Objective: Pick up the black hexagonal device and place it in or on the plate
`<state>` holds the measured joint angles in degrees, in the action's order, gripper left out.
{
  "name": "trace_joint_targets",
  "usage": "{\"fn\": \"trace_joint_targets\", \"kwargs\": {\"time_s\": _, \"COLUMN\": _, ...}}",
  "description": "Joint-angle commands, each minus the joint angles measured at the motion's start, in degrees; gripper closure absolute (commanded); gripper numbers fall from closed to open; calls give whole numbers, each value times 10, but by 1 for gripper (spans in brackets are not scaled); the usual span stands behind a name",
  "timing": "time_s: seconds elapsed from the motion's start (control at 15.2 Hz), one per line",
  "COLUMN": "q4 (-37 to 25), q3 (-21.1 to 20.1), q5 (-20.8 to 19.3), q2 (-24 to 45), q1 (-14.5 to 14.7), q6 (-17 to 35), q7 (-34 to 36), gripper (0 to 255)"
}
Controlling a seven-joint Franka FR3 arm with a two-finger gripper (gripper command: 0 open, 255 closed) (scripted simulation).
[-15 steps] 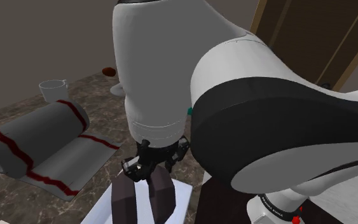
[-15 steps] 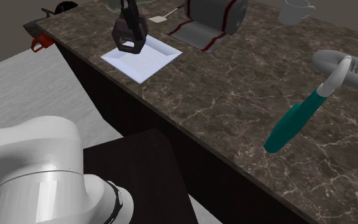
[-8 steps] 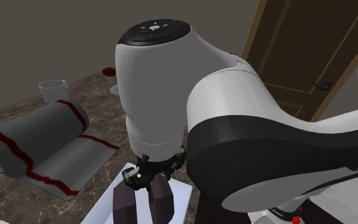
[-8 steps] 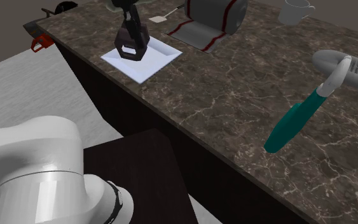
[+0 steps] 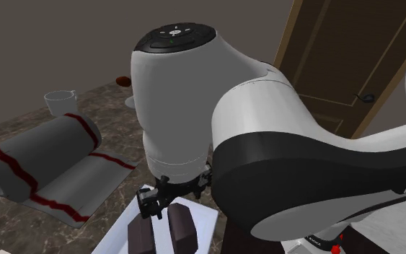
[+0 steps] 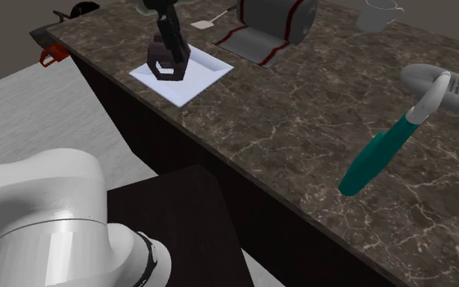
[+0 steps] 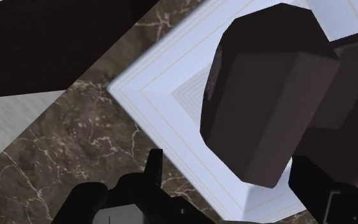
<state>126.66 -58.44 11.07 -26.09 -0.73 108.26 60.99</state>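
The device point(image 6: 167, 68) is sitting on the plate point(image 6: 201, 83), apparently propped up on its faceted sides rather than lying flat. In the wrist view it is lying over the plate's well and reaching toward the rim nearest the gripper point(image 7: 228, 162). The gripper is hanging directly above it with its fingers point(image 7: 330, 191) standing apart and gripping nothing. One finger is passing just beside the device's lower corner, though whether it is touching is hard to tell.

The main risk is coming from that closeness. If the hand is rising at a slant, or swinging sideways before it clears, a finger is likely to be catching a facet and dragging or tipping the device. Propped as it looks, the device is probably balancing poorly, so a light knock could be sending it rolling over the shallow rim.

The plate is lying near the counter point(image 6: 301, 122) edge in the second exterior view, with floor below. A shove could be sliding the plate that way, or a rolling device could be dropping off entirely. A straight vertical lift is looking safest.
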Motion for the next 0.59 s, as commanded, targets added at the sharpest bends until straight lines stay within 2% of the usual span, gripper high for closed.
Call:
{"fn": "trace_joint_targets", "kwargs": {"time_s": 0.0, "q4": 0, "q3": 0, "q5": 0, "q2": 0, "q1": 0, "q6": 0, "q7": 0, "gripper": 0}}
{"fn": "trace_joint_targets", "kwargs": {"time_s": 0.13, "q4": 0, "q3": 0, "q5": 0, "q2": 0, "q1": 0, "q6": 0, "q7": 0, "gripper": 0}}
{"fn": "trace_joint_targets", "kwargs": {"time_s": 0.4, "q4": -68, "q3": 16, "q5": -4, "q2": -6, "q1": 3, "q6": -73, "q7": 0, "gripper": 0}}
{"fn": "trace_joint_targets", "kwargs": {"time_s": 0.53, "q4": -68, "q3": 16, "q5": -4, "q2": -6, "q1": 3, "q6": -73, "q7": 0, "gripper": 0}}
